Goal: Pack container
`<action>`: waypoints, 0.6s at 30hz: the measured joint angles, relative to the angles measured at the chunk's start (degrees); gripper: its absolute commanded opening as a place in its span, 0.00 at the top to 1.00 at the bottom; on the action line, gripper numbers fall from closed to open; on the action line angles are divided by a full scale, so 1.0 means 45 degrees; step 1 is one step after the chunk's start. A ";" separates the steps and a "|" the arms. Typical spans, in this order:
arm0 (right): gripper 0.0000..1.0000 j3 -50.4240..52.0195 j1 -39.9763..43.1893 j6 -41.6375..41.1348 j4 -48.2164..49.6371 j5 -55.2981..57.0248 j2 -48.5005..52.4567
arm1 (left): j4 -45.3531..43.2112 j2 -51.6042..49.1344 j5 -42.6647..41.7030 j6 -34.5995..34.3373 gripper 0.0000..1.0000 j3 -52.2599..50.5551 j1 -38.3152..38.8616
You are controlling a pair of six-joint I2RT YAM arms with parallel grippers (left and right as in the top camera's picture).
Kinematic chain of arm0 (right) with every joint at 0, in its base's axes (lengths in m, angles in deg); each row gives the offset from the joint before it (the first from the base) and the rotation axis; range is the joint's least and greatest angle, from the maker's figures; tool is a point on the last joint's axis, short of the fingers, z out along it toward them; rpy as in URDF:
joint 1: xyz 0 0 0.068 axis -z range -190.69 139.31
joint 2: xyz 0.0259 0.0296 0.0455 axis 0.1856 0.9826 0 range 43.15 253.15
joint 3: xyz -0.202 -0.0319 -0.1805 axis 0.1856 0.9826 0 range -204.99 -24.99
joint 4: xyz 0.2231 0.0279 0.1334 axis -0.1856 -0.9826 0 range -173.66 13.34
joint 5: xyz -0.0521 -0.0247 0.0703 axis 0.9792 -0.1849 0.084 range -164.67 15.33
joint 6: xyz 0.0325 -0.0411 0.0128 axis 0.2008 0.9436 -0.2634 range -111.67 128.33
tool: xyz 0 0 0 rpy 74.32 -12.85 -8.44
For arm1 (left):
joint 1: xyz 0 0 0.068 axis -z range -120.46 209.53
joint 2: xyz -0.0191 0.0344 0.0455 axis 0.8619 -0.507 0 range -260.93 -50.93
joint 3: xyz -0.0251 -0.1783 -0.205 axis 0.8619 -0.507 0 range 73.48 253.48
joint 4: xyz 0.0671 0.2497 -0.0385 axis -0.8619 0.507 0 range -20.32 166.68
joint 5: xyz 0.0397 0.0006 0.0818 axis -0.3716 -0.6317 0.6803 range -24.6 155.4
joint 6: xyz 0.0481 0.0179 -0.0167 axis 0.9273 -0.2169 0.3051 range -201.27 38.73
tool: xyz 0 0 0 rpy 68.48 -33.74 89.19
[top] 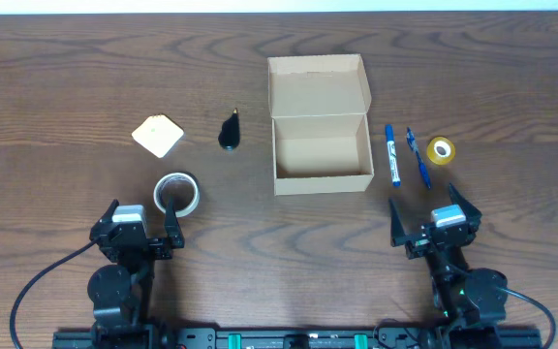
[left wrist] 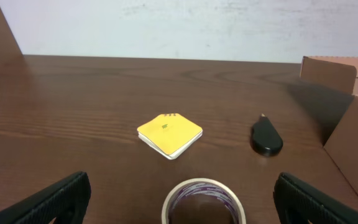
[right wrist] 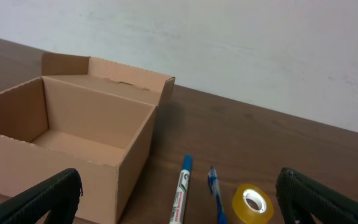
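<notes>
Container (top: 323,180) at mid-frame, flap open toward top edge, long axis left-right, empty. Left gripper (top: 145,215) lower left, right gripper (top: 432,208) lower right, both spread wide, pinching nothing. Lies up-left of right gripper, likely the nearer arm.

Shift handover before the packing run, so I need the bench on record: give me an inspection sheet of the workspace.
Surface: dark wooden table, no spills seen.
Job's things: tan cardboard box, flap lid open, empty.
Clutter: left of box, yellow square notepad, black teardrop-shaped gadget, white tape roll; right of box, blue-capped marker, blue pen, small yellow tape roll.
Hands: left hand and right hand open, holding nothing.
Cables: black cables loop by both arm bases.
Surroundings: pale wall.
</notes>
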 measured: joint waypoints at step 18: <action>0.01 0.0005 0.0000 -0.0034 0.0398 -0.0005 0.0000 | 0.0000 0.0000 0.0000 0.0005 0.05 0.0000 0.0000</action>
